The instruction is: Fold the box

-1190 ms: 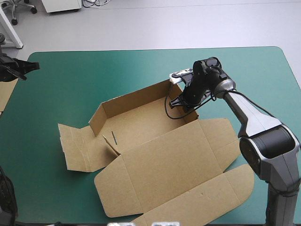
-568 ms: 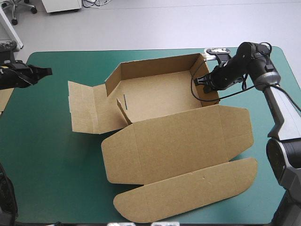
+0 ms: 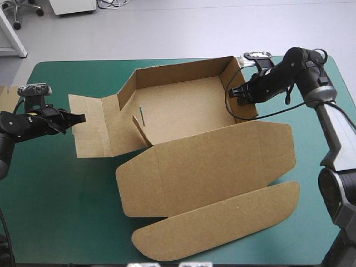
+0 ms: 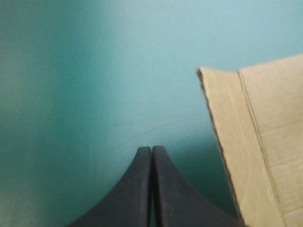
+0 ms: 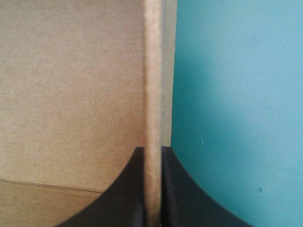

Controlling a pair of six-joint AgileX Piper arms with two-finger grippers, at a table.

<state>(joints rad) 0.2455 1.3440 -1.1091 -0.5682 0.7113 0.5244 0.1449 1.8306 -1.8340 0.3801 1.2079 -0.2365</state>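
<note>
At the table's left, over the teal-green cover (image 3: 55, 194), my left claw (image 3: 80, 118) holds its black fins pressed together on nothing, tip just beside the flat side flap (image 3: 92, 128) of the brown cardboard box (image 3: 183, 111). That box is being lifted mid-table as an open tray, lid (image 3: 206, 167) lying flat toward the near edge. My right claw (image 3: 236, 93) pinches its upright right wall (image 3: 236, 69).

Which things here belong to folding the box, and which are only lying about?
For the job: box, one wall pinched by the right gripper; left gripper, shut, beside a flat flap.
Lying about: spare board at the edge of the table.
</note>
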